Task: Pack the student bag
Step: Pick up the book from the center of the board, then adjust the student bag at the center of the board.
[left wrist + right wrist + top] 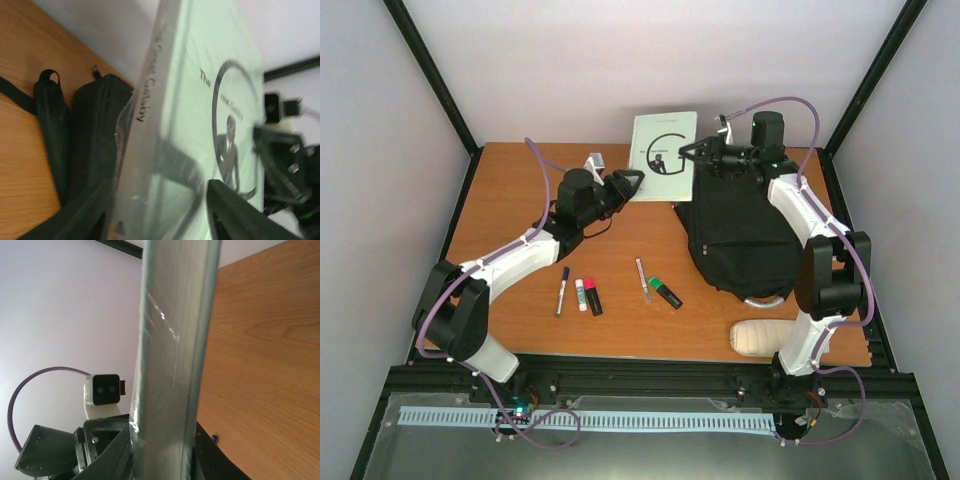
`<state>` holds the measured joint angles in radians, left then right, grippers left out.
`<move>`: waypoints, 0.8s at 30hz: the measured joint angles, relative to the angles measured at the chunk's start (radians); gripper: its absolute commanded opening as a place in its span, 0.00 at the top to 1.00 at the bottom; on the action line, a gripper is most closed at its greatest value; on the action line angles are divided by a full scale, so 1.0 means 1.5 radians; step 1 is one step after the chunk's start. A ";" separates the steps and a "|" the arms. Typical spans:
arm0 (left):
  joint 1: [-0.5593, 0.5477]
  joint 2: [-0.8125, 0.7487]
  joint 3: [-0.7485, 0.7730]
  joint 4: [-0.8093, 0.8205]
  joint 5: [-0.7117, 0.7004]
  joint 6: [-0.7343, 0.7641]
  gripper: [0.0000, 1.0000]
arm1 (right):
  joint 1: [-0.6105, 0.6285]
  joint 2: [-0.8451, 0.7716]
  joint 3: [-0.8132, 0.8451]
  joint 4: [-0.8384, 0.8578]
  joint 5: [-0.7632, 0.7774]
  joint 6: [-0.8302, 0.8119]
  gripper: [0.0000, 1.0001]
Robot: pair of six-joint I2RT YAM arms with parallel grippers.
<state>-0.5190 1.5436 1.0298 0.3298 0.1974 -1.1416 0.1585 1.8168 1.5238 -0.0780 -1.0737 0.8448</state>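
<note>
Wooden table (495, 205), student bag (740, 240), book (663, 150), white walls (570, 60)

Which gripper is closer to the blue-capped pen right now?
Left. The left gripper is at the near-left corner of the book, up the table from the blue-capped pen. The right gripper is farther, at the book's right edge by the far end of the backpack.

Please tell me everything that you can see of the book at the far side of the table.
The book is a thin, closed paperback with a pale greenish-white cover, seemingly wrapped in shiny clear film. The cover shows a black ring, a small figure of a man and the title The Great Gatsby, repeated on the spine. It is held up in the air beside the black bag. The right gripper clamps its right edge. The left gripper straddles its near-left corner; its grip is unclear.
</note>
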 measured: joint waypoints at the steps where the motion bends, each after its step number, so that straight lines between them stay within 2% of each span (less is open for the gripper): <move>1: -0.004 0.000 0.003 -0.012 0.002 0.006 0.38 | 0.000 0.000 0.004 -0.006 -0.001 -0.007 0.97; 4: -0.014 -0.001 0.013 -0.043 0.003 0.026 0.28 | -0.005 0.000 0.027 -0.040 -0.002 -0.046 0.97; 6: -0.017 -0.005 0.020 -0.063 0.001 0.041 0.26 | -0.018 0.000 0.039 -0.062 -0.003 -0.071 0.97; 11: -0.017 -0.014 0.028 -0.109 -0.008 0.074 0.24 | -0.088 -0.010 0.043 -0.125 0.008 -0.145 0.97; 14: -0.017 -0.007 0.041 -0.148 -0.006 0.091 0.27 | -0.141 -0.037 0.032 -0.174 0.031 -0.212 0.97; 18: -0.017 0.066 0.122 -0.194 0.020 0.114 0.31 | -0.211 -0.117 -0.012 -0.240 0.060 -0.316 0.97; 24: -0.020 0.214 0.234 -0.247 0.076 0.139 0.32 | -0.272 -0.249 -0.084 -0.329 0.118 -0.486 0.97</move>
<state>-0.5491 1.8652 1.3808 -0.0414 0.3107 -0.9325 -0.2493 1.4425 1.3975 -0.5720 -0.8963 0.1154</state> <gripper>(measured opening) 0.686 0.195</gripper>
